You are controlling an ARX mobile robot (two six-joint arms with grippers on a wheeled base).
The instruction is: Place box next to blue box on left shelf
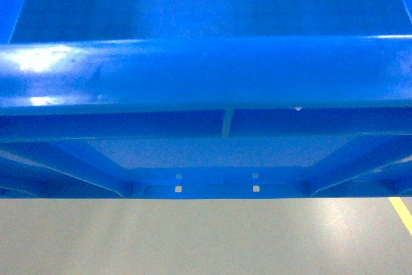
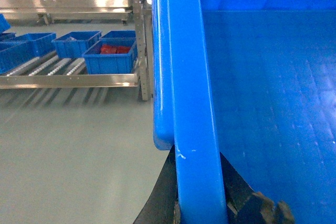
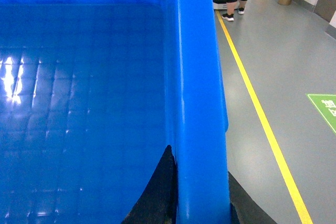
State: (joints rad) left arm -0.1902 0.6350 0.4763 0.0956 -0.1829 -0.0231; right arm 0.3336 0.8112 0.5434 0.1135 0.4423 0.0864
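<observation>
Glossy blue plastic box (image 1: 206, 72), thick rounded rim clamped in left gripper (image 2: 202, 203) and right gripper (image 3: 202, 198).

Box (image 1: 206, 72) fills the head view; bare floor (image 2: 68, 150) in the left wrist view, shelf (image 2: 68, 80) beyond.

From my left wrist camera I see matte black gripper fingers (image 2: 163, 198), smooth and tapering, one with a knobbly black lump near its base. My right wrist camera shows the same matte black tapered fingers (image 3: 157, 192), without visible markings.
</observation>
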